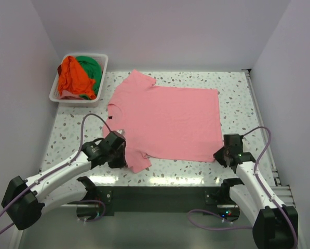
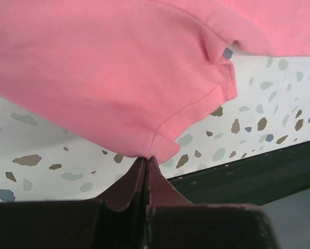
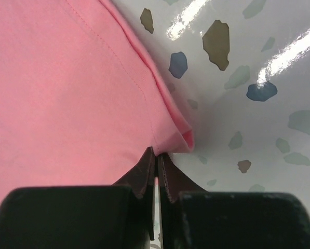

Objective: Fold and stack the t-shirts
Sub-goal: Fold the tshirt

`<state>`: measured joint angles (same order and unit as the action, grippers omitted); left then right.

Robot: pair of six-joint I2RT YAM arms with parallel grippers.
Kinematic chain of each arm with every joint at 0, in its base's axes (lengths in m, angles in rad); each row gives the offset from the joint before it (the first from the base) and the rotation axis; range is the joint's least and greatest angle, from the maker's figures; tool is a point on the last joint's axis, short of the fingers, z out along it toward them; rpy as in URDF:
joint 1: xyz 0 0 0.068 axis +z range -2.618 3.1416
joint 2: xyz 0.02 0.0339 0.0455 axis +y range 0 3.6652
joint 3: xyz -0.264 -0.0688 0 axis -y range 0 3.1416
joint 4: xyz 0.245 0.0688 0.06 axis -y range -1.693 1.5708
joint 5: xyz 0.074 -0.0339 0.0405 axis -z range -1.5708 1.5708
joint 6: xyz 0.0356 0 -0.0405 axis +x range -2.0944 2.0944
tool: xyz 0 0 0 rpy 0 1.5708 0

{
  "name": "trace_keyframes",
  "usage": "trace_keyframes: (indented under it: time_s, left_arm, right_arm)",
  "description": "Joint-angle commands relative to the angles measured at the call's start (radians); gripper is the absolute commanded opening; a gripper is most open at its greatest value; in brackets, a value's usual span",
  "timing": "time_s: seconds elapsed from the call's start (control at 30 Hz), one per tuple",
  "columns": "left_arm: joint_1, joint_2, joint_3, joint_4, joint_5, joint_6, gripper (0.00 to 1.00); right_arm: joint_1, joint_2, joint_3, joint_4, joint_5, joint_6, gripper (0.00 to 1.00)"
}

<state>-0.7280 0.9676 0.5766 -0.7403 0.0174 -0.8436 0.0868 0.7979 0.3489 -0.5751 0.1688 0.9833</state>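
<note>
A pink t-shirt [image 1: 167, 122] lies spread flat on the speckled table, collar to the left. My left gripper [image 1: 124, 155] is shut on the hem of its near sleeve [image 2: 162, 148], pinching the cloth's edge at the fingertips [image 2: 147, 158]. At the shirt's near right bottom corner [image 3: 175, 136], my right gripper [image 1: 220, 153] is shut on the hem, its fingertips [image 3: 157, 153] closed on the pink fabric. An orange t-shirt [image 1: 74, 78] and a green t-shirt [image 1: 90, 67] lie bunched in the white basket.
The white slotted basket [image 1: 104, 70] stands at the back left corner of the table. White walls close in on the left, back and right. The table's dark front edge [image 1: 160, 189] runs between the arm bases.
</note>
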Motion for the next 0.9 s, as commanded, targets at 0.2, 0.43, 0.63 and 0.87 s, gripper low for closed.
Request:
trace_keyframes:
  time_s: [0.2, 0.43, 0.63, 0.87]
  left_arm:
    - [0.01, 0.042, 0.16, 0.071, -0.08, 0.054, 0.0]
    - [0.116, 0.091, 0.221, 0.147, -0.068, 0.104, 0.0]
    - [0.205, 0.105, 0.269, 0.209, -0.077, 0.167, 0.0]
    - [0.237, 0.17, 0.363, 0.3, -0.131, 0.213, 0.0]
  right_arm:
    - [-0.001, 0.099, 0.116, 0.034, -0.04, -0.109, 0.0]
    - [-0.001, 0.21, 0.19, 0.092, -0.095, -0.17, 0.0]
    - [-0.001, 0.25, 0.248, 0.118, -0.103, -0.193, 0.0]
    - [-0.001, 0.279, 0.311, 0.121, -0.071, -0.238, 0.0]
